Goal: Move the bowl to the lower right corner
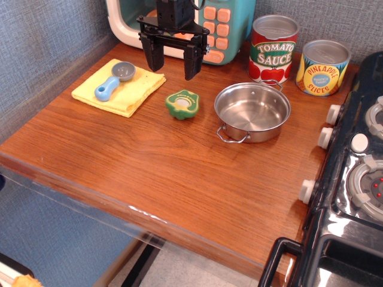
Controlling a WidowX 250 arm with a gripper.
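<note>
The bowl (252,110) is a shiny round steel shallow pot with two thin wire loop handles. It stands upright and empty on the brown wood tabletop (173,173), right of centre, just in front of the tomato sauce tin. My gripper (173,64) is black, open and empty. It hangs above the back of the table, left of the bowl and well apart from it. The lower right corner (263,239) of the tabletop is bare wood next to the toy stove.
A tomato sauce tin (273,49) and a pineapple slices tin (322,67) stand behind the bowl. A green avocado-shaped toy (182,104) lies left of it. A blue-handled scoop (114,79) lies on a yellow cloth (119,88). A toy microwave (215,27) is behind, a black stove (353,179) at right.
</note>
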